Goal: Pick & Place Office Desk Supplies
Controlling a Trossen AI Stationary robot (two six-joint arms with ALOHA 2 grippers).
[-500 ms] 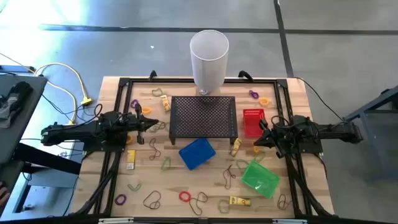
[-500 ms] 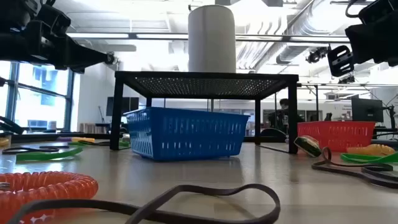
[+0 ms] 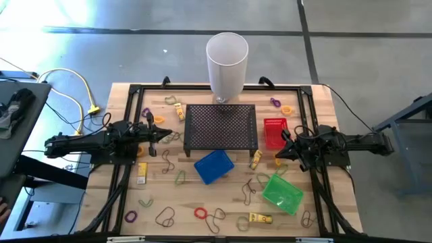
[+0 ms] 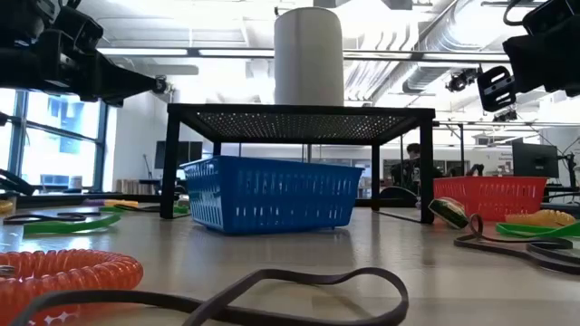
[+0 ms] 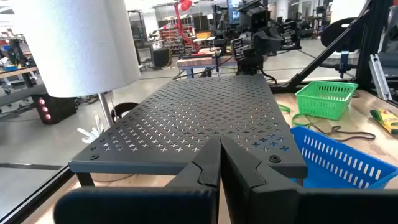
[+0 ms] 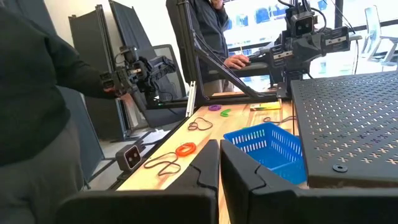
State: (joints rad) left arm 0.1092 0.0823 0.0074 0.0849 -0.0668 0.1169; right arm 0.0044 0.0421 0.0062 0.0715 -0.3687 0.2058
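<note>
Left gripper [image 3: 167, 136] and right gripper [image 3: 279, 154] both hang with fingers pressed together, empty (flanking the black mesh stand [image 3: 221, 126]), touching nothing.

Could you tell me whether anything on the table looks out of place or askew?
Yes: the loose bands and yellow pieces lie scattered over the table, none in a basket, and the blue basket and green basket sit skewed.

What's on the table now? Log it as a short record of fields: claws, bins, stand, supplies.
left claw: shut, empty, left of the stand
right claw: shut, empty, right of the stand
stand: black mesh, mid table, white cylinder behind it
bins: blue, red, green; contents not visible
supplies: bands and yellow pieces loose on the table
</note>
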